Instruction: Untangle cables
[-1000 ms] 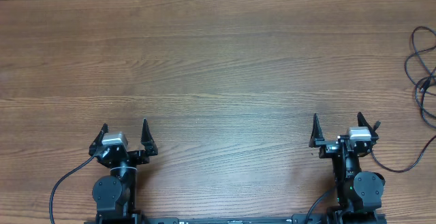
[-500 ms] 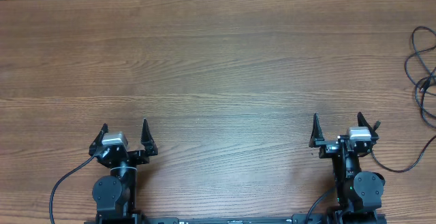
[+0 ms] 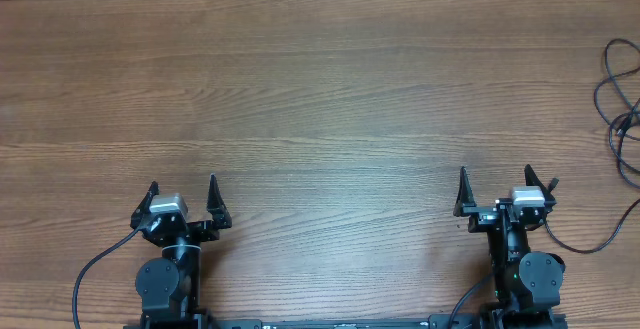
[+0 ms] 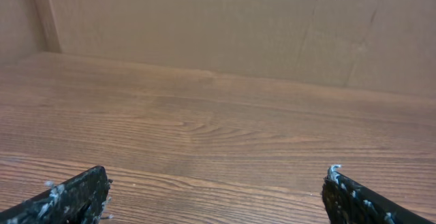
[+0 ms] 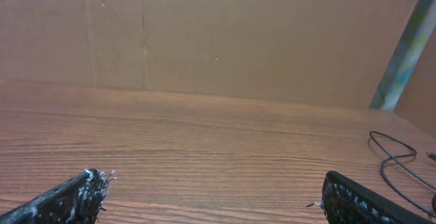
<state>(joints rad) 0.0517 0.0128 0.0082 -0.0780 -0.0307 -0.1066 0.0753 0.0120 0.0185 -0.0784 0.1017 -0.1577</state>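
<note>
The cables (image 3: pixel 620 94) are thin black cords lying in loose loops at the far right edge of the wooden table (image 3: pixel 320 89); part of them runs out of frame. In the right wrist view the cables (image 5: pixel 394 161) show at the right, well ahead of the fingers. My left gripper (image 3: pixel 182 184) stands open near the front left edge, with nothing between its fingers. My right gripper (image 3: pixel 495 174) is open too, near the front right, well short of the cords. Both wrist views show wide-apart jaws over bare wood: left gripper (image 4: pixel 216 186), right gripper (image 5: pixel 212 190).
A brown cardboard wall (image 4: pixel 204 26) closes off the far side of the table, also seen as the cardboard wall (image 5: pixel 238 40) in the right wrist view. A thin black strand (image 3: pixel 600 244) curves from beside the right arm toward the right edge.
</note>
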